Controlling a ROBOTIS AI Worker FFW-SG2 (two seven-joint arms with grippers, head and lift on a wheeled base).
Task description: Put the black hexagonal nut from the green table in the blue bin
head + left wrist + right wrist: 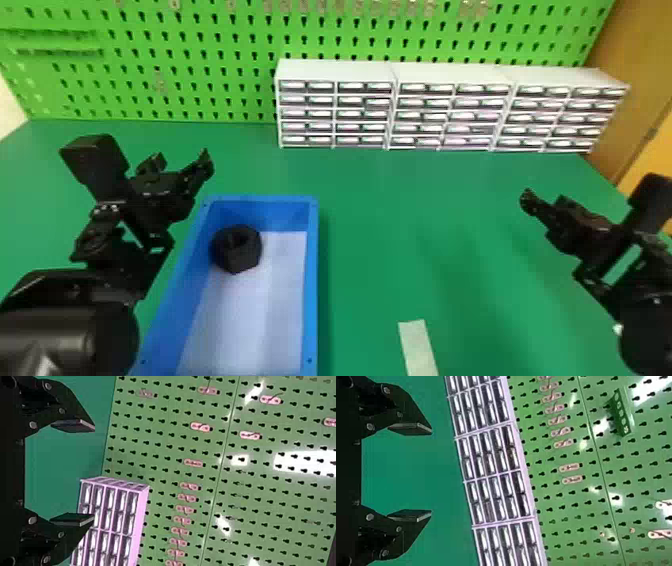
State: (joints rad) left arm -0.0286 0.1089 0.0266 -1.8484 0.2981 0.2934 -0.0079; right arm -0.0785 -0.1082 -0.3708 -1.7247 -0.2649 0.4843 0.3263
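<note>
The black hexagonal nut (237, 249) lies inside the blue bin (313, 280), against its left wall toward the far end. My left gripper (182, 162) is above the table, just left of and beyond the bin's far left corner, apart from the nut. In the left wrist view the left gripper (94, 473) is open with nothing between its fingers. On the right side, my right gripper (542, 197) is held over the green table (450, 215), far from the bin. The right wrist view has the right gripper (431, 473) open and holding nothing.
White drawer cabinets (450, 75) stand along the back of the table, before a green pegboard (200, 60) with small hooks. A pale strip (418, 347) lies on the table near the front edge, right of the bin.
</note>
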